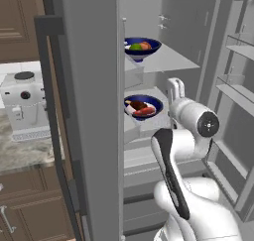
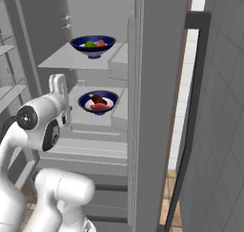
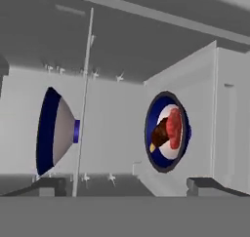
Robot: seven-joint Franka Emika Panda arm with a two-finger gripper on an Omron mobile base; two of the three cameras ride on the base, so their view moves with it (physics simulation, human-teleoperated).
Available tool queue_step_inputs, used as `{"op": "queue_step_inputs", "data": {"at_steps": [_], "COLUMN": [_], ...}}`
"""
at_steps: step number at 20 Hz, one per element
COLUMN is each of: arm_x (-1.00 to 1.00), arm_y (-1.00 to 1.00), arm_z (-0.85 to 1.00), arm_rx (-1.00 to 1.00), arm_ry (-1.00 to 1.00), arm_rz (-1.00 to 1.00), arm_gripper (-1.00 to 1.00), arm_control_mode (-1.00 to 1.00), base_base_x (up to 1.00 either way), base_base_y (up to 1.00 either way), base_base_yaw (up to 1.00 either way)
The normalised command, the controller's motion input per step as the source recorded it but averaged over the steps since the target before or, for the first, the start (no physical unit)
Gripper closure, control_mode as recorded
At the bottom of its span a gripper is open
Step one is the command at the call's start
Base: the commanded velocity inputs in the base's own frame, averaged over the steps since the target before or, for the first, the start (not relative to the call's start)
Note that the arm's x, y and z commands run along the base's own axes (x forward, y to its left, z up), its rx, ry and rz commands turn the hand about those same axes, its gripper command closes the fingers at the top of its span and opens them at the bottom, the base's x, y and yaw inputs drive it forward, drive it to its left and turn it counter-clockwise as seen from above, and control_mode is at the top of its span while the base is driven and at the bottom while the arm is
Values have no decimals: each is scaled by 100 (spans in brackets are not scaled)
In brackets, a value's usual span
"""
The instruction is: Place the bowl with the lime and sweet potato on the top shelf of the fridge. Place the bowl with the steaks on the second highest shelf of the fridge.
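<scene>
Inside the fridge (image 1: 163,17), both bowls already sit where the task wants them, so we judge the step in hand to be drawing our arm clear. Going left to right in the left base view, a coffee machine (image 1: 24,106) stands on the stone counter (image 1: 15,153) among brown cabinets (image 1: 17,22), well apart from our work; next comes the wide grey fridge door (image 1: 92,111), standing open edge-on just beside the shelves. Past it, the bowl with the lime (image 1: 135,46) and the sweet potato (image 1: 145,45) rests on the top shelf (image 1: 168,59), and the bowl with the steaks (image 1: 141,107) rests on the second shelf (image 1: 154,123) below. Our gripper (image 3: 124,186) points in at that lower level, its jaws spread wide and holding nothing, apart from the steak bowl (image 3: 166,131). To do this well, we should pull straight back along the line we face, keeping level between the two shelves so that neither fingertip clips the bowl's rim or the shelf edge above. On the far right, the door racks (image 1: 238,93) stand close to our elbow, and we judge these the likeliest thing to strike if we swing wide.
</scene>
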Motion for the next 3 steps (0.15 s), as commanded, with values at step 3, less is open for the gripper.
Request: {"op": "queue_step_inputs", "data": {"at_steps": [3], "arm_x": [-100], "arm_y": [-2], "arm_z": [100], "arm_rx": [-7], "arm_ry": [-19], "arm_rz": [-4], "arm_gripper": [-100], "arm_control_mode": [-100], "base_base_x": [0], "base_base_y": [0], "base_base_yaw": [0]}}
